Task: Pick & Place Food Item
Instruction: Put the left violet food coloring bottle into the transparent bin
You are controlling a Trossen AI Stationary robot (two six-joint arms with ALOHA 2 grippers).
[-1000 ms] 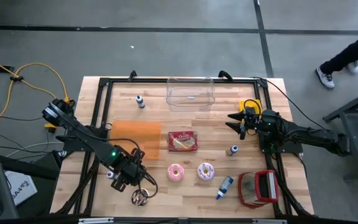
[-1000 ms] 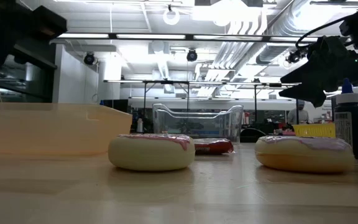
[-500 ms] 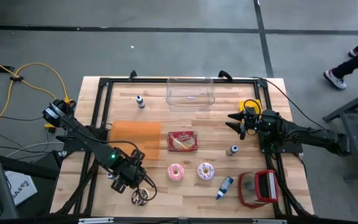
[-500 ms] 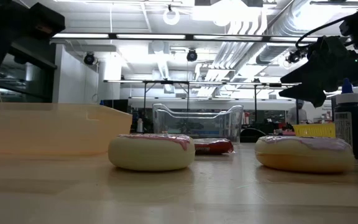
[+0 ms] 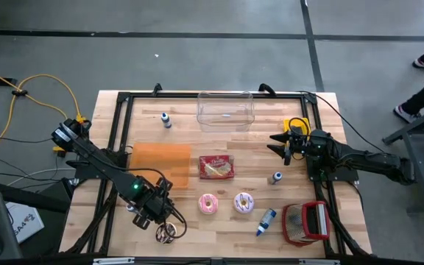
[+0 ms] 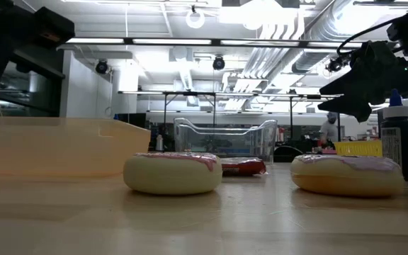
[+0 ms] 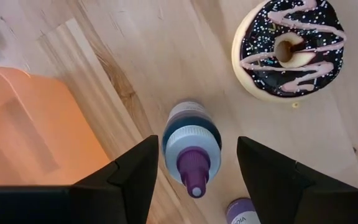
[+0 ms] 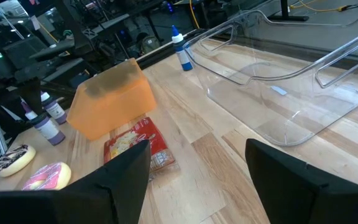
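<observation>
We see left gripper (image 7: pixel 194 163) over purple-capped bottle (image 7: pixel 191 149), jaws open either side, not touching. Chocolate donut (image 7: pixel 289 45) near bottle, on table (image 7: pixel 148 56). Right gripper (image 5: pixel 278 146) waits beside clear bin (image 5: pixel 225 110), jaws open.

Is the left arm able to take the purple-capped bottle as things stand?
Probably yes. The left pincer is open, with the purple-capped bottle right between its fingers and nothing covering it. The chocolate donut and the orange box lie to the sides, apart from it.
</observation>
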